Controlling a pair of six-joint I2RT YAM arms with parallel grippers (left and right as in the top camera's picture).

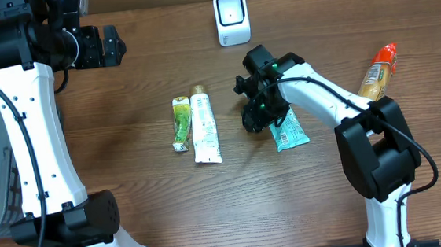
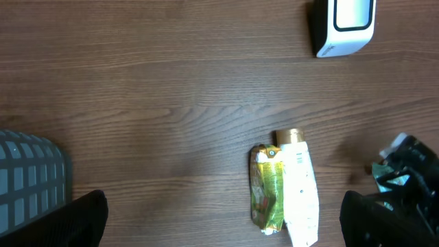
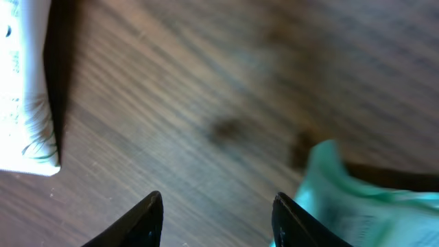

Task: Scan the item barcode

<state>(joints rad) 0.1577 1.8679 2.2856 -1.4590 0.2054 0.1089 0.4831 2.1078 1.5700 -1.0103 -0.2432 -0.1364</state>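
My right fingers [image 3: 147, 221] stand parted over bare table [image 3: 226, 82], gripping nothing. The teal packet [image 3: 357, 199] lies just outside the finger farther from the white tube [image 3: 27, 89]; I cannot tell whether it touches. Closing here, I judge, would pinch air or catch only a crumpled edge, so the packet could slip before reaching the scanner [image 1: 232, 18]. My left fingers [image 2: 82, 219] hang spread wide, empty.

Teal packet [image 1: 292, 136], flat, right of centre

Green tube [image 1: 181, 123] beside white tube [image 1: 204, 128]; orange-capped bottle [image 1: 378, 75] well apart
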